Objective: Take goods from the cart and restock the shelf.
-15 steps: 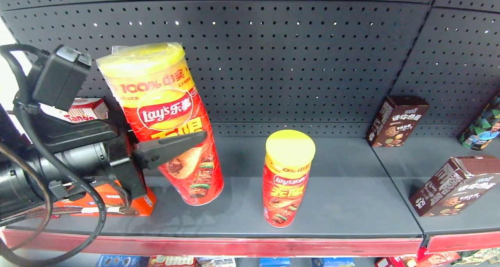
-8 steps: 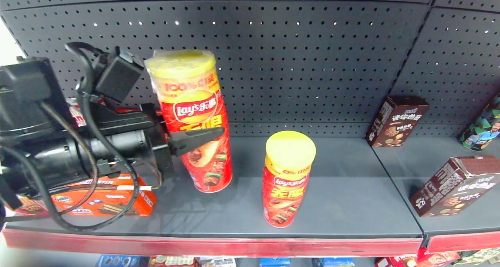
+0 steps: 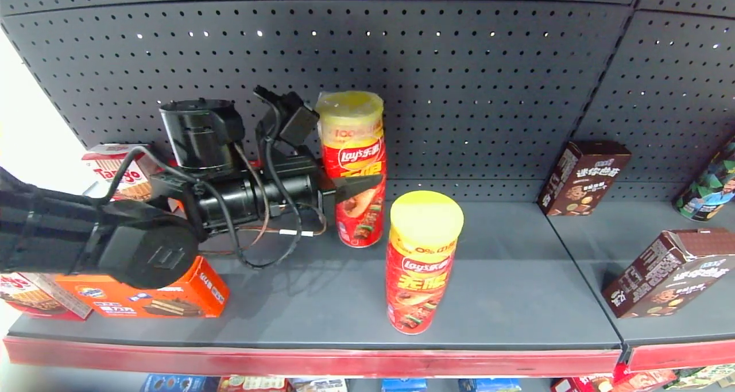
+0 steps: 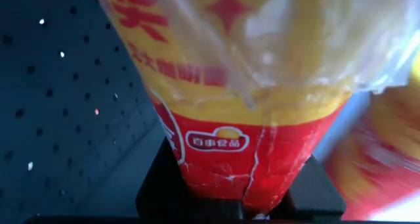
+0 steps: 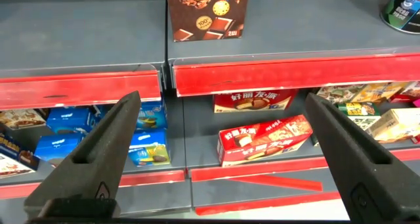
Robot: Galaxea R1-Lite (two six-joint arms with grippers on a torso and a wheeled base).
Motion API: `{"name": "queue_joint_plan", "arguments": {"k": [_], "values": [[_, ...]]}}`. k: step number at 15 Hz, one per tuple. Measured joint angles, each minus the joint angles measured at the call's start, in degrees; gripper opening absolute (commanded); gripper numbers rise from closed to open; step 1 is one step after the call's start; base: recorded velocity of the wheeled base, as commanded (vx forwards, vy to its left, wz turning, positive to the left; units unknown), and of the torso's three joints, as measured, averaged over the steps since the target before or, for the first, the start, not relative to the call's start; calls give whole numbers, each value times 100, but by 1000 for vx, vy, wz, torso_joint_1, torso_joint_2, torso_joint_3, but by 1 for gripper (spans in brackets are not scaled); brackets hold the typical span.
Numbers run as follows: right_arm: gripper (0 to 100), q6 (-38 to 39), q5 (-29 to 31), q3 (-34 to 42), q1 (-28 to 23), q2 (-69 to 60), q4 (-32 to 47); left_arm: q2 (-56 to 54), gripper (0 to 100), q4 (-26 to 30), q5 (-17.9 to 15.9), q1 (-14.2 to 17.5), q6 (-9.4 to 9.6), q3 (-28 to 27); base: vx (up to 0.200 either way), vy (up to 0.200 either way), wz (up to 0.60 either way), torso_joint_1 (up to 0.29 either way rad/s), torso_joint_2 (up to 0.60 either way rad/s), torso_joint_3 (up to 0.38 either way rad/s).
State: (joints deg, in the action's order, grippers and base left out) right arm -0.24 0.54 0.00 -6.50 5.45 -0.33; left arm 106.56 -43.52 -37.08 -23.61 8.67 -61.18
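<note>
At the left end of the shelf (image 3: 517, 288) we see an orange box (image 3: 172, 300) lying flat at the front lip and a wafer box (image 3: 118, 165) further back. Our left arm reaches in above them. Over the last second it has carried the held chips can (image 3: 351, 151) from the front left of the shelf inward and to the right, so the can now stands close to the pegboard (image 3: 459, 93) at the back. The left end effector (image 3: 356, 194) is clamped round the can's lower half, one finger crossing its front. The can is close to upright, leaning slightly. We cannot tell whether its base is resting on the shelf or sits just above it.

Just right of it and nearer the front stands a second chips can (image 3: 424, 260), upright and apart from the held one. We judge the placing step nearly done: what remains is to settle the base, let go and draw back without clipping the front can.

Further right, a brown box (image 3: 583, 177) leans by the back panel and another brown box (image 3: 666, 271) stands upright on the neighbouring bay. Our right end effector (image 5: 230, 165) is spread wide and holds nothing, facing the lower shelves.
</note>
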Motion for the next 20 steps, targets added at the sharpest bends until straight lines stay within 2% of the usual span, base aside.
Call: {"name": "queue_joint_plan", "arguments": {"k": [2,8,14,15,20], "values": [[100,0,0,0,0,2,1,457,0,-27,-5,-23,4,-450,0,0,0,0,0,0],[100,2,0,0,0,4,0,1364,0,-24,-9,-37,4,-1282,0,0,0,0,0,0],[100,2,0,0,-4,6,1,1960,0,-29,-6,-102,6,-1840,0,0,0,0,0,0],[100,0,0,0,-2,6,1,2024,100,-40,-2,-116,15,-1880,0,0,0,0,0,0],[100,0,0,0,0,9,1,2089,100,-27,35,-119,28,-1737,0,0,0,0,0,0]]}}
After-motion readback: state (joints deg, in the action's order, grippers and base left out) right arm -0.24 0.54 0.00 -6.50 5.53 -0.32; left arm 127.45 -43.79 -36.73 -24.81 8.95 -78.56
